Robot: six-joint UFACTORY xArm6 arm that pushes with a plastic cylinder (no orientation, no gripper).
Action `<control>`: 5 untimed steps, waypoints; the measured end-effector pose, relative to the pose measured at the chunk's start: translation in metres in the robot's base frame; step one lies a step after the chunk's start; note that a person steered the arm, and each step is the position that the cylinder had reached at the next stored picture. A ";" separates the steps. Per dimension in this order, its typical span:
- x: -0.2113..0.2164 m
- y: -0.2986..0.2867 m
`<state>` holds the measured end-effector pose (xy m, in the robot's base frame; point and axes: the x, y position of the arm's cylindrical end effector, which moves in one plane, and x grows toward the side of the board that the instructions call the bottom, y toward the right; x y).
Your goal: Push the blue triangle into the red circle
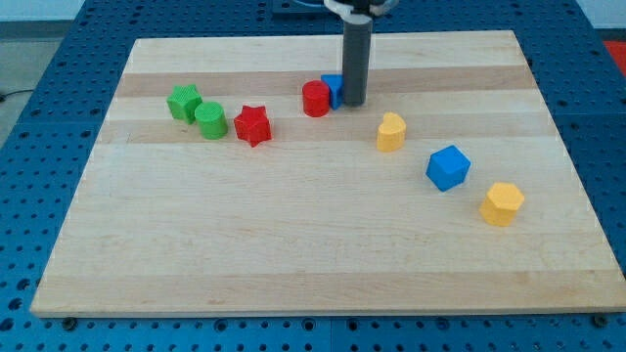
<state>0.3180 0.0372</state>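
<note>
We are pressing my tip [353,102] against the blue triangle [333,88], seemingly touching the red circle [315,99] on its left; no jaws here, nothing held; next, a short nudge leftward

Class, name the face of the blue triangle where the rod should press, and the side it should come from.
Press its right-hand face, coming from the view's right. The blue triangle already touches the red circle on its left, and my tip stands against its right side, partly hiding it.

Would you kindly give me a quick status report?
My tip against blue triangle's right side. Triangle touching red circle. Nothing between them.
</note>
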 end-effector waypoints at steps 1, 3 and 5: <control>-0.035 -0.005; -0.039 -0.048; -0.027 -0.051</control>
<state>0.2910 -0.0135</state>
